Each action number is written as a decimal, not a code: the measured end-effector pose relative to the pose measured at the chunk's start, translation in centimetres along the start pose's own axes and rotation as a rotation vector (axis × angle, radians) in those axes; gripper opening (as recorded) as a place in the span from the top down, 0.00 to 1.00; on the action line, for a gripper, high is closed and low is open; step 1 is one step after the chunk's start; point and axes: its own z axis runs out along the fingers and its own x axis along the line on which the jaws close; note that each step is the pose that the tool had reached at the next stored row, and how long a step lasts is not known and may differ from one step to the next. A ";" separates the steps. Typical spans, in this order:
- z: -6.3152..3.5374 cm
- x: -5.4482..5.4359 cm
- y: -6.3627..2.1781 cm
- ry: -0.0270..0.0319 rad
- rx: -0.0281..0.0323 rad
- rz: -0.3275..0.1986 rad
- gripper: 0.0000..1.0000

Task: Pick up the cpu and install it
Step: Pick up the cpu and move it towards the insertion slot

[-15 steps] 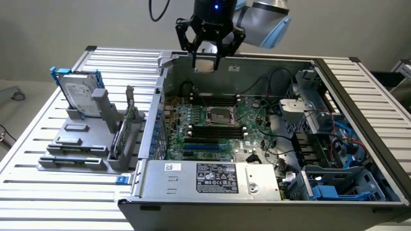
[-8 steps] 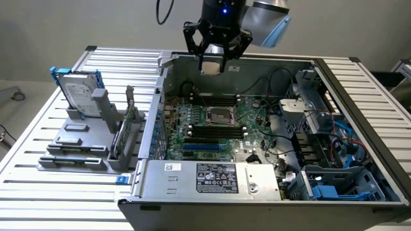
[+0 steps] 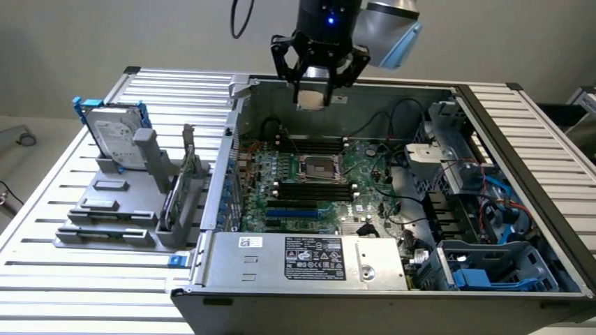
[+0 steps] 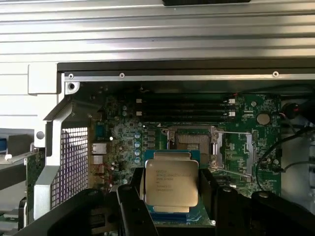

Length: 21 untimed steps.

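Jaws, black and angular, stand clamped on opposite edges of the cpu (image 4: 171, 182), a flat square chip with a pale brushed-metal lid, printed lettering and a green rim. In the exterior view it hangs above the open steel computer case (image 3: 521, 139), near the rear wall. The square socket (image 3: 315, 167), framed in shiny metal on the green motherboard (image 3: 363, 202), lies at six o'clock from it. Long black memory slots (image 3: 317, 188) flank the socket. At nine o'clock, a silver hard drive (image 3: 114, 132) stands upright on the ribbed aluminium desk (image 3: 38, 237).

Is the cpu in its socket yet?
Out. The claw holds the cpu above the board; the socket sits empty.
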 end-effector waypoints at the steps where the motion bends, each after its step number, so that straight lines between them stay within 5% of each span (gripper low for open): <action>1: 0.07 0.0 -0.01 -0.0021 -0.0009 -0.002 0.45; 5: 0.59 -0.3 -0.03 -0.0059 -0.0011 -0.010 0.45; 21: 3.40 -3.2 0.62 -0.0051 -0.0004 -0.020 0.45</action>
